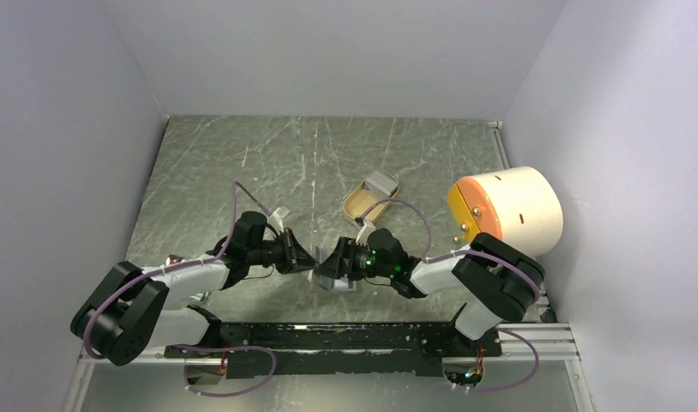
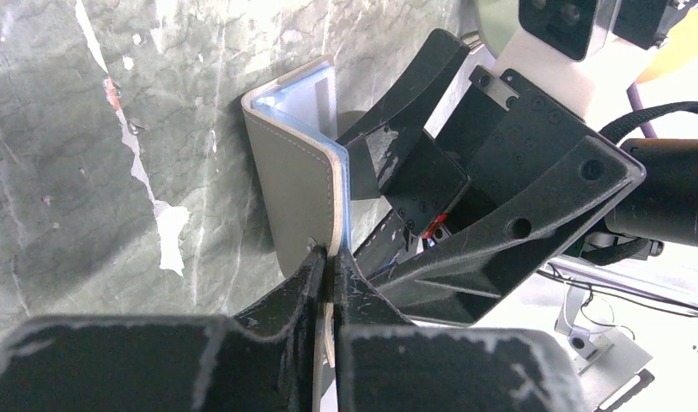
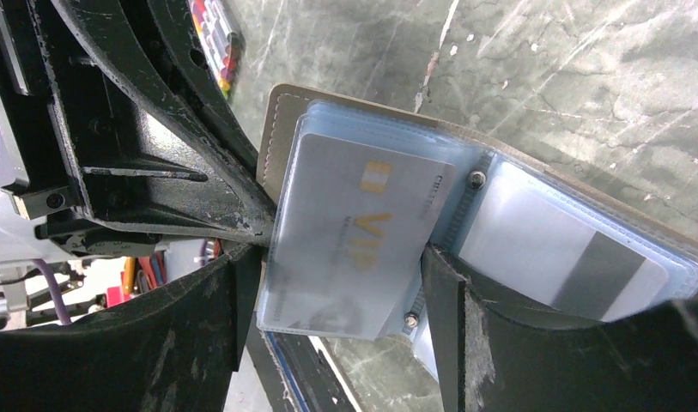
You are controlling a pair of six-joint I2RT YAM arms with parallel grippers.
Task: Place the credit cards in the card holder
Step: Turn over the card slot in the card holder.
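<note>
The grey-green marbled tabletop (image 1: pixel 242 163) fills the middle of the top view. At its right edge lies a big cream cylinder (image 1: pixel 521 206), its orange face turned left. The left arm (image 1: pixel 156 296) and the right arm (image 1: pixel 482 279) reach in from the lower corners and meet at lower centre.

The left hand (image 2: pixel 330 257) is clenched on the card holder (image 2: pixel 294 197). In its own wrist view, the fingertips pinch the stitched rim of the cover at lower centre. The right hand (image 3: pixel 341 283) faces it with its fingers (image 3: pixel 452 326) spread wide, one on either side of a card; whether they press on it I cannot tell.

A tan oval tray (image 1: pixel 367 202) sits above the two hands in the top view, apart from them. The card holder — grey-olive outside, bluish inside — hangs open between the two hands, its cover bent in an L.

The credit cards (image 3: pixel 354 232) lie in its clear sleeves. A pale one with gold "VIP" lettering is at the centre of the right wrist view, and a striped card (image 3: pixel 560 257) with a dark band is to its right. A bundle of sticks (image 3: pixel 216 43) with coloured tips shows at the upper left.
</note>
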